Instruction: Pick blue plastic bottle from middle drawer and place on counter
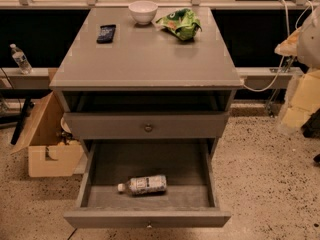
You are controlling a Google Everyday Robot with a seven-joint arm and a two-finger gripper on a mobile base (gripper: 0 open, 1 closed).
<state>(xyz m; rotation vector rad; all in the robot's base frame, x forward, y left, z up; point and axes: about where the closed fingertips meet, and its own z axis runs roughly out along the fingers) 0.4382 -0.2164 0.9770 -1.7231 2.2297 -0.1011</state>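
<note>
The blue plastic bottle [142,185] lies on its side in the open middle drawer [147,218], white cap pointing left, near the drawer's front. The drawer is pulled far out at the bottom of the view. The counter [145,59] is the grey top of the cabinet above it. My gripper [300,91] shows as a pale shape at the right edge of the view, well to the right of the cabinet and far from the bottle. It holds nothing that I can see.
On the counter's far side stand a white bowl [143,11], a green snack bag [180,24] and a dark flat object [106,33]. A taller drawer front with a knob [148,126] sits above the open drawer. A cardboard box [47,144] stands left; a slim water bottle [20,59] stands on the ledge.
</note>
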